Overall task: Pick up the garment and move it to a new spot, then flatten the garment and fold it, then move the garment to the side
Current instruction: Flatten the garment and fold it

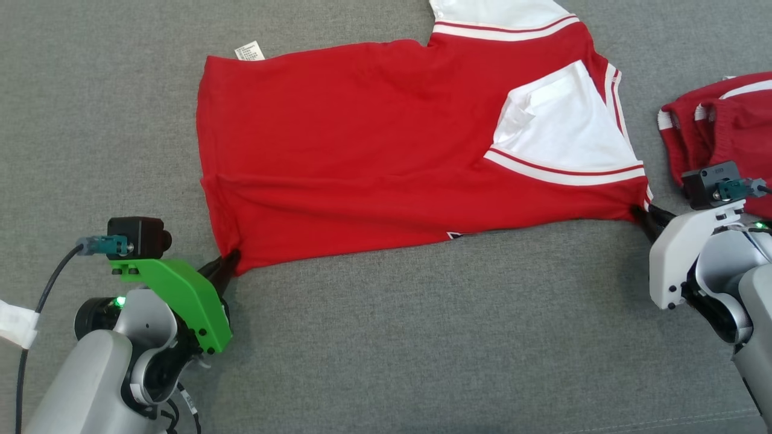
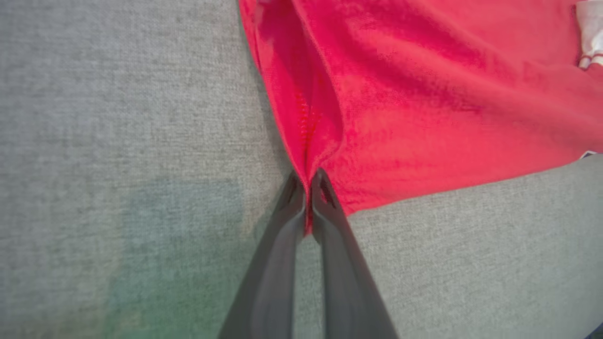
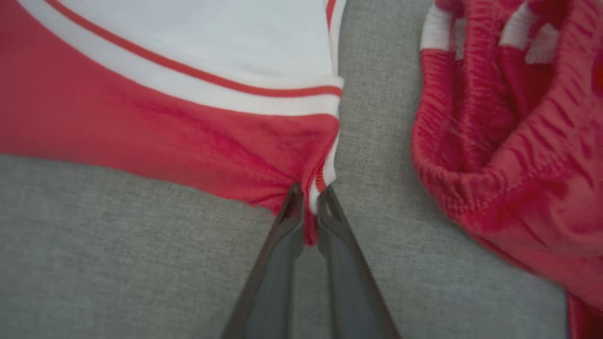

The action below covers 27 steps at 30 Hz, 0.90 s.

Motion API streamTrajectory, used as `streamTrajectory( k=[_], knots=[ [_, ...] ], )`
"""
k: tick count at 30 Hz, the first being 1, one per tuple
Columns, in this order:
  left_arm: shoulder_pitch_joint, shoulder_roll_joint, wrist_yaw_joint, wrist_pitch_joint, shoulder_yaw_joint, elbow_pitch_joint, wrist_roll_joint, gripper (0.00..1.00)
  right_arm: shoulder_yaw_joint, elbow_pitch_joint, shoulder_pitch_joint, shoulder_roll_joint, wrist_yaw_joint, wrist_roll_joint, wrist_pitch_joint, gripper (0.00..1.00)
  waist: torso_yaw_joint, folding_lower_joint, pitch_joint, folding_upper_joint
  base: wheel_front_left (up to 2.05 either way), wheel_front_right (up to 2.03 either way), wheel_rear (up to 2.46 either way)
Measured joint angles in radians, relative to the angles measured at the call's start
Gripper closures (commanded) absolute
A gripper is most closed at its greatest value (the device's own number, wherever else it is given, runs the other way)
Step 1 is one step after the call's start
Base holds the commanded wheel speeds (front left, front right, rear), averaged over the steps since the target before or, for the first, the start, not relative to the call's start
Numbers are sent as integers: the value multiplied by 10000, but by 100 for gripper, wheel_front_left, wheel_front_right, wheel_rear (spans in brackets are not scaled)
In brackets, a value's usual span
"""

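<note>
Fold step: left tool [image 1: 228, 260] & right tool [image 1: 641, 213] each clenched on garment [image 1: 374, 150] lower corners. Next, prob.: drag both evenly twd frame bottom.

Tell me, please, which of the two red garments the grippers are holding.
The shirt spread flat in the middle: left gripper and right gripper pinch its near corners. The crumpled garment lies apart.

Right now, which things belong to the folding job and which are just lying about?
In the job: shirt; left pincer, shut on one near corner; right pincer, shut on the other.
Lying about: bunched red garment on the right, apart from the shirt.
</note>
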Motion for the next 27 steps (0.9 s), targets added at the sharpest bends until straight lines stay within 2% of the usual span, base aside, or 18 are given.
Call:
streamTrajectory(
  k=[6, 12, 16, 21, 25, 26, 27],
  knots=[
    [301, 326, -341, 525, 96, -215, -504, 100, -58, -468, 367, -347, 0, 734, 405, 100, 19, 0, -350, 0, 0, 0, 0],
    [1437, 821, -560, 1110, 339, -1448, -1371, 100, -717, -2439, 1806, -976, -2, 2011, 1204, 100, 21, 0, -872, 0, 0, 0, 0],
    [2457, 1164, -474, 1260, 606, -2585, -1747, 100, -1515, -3749, 3376, -1185, -4, 2581, 1996, 100, 7, 0, -1134, 0, 0, 0, 0],
    [3746, 1411, -155, 1011, 922, -3565, -1925, 100, -2336, -4533, 4577, -838, -4, 2663, 2345, 100, -108, 0, -1114, 0, 0, 0, 0],
    [4513, 1225, 58, 665, 792, -3856, -1825, 100, -2416, -4159, 4889, -236, -4, 2274, 2205, 100, -133, 0, -974, 0, 0, 0, 0],
    [4540, 1175, 100, 608, 734, -3864, -1756, 75, -2483, -4008, 4879, -113, -6, 2100, 2079, 69, -114, 0, -968, 0, 0, 0, 0],
    [4569, 1129, 165, 504, 723, -3864, -1684, 11, -2431, -3944, 4881, 4, -8, 2033, 2031, 33, -83, 0, -970, 0, 0, 0, 0]
  ],
)
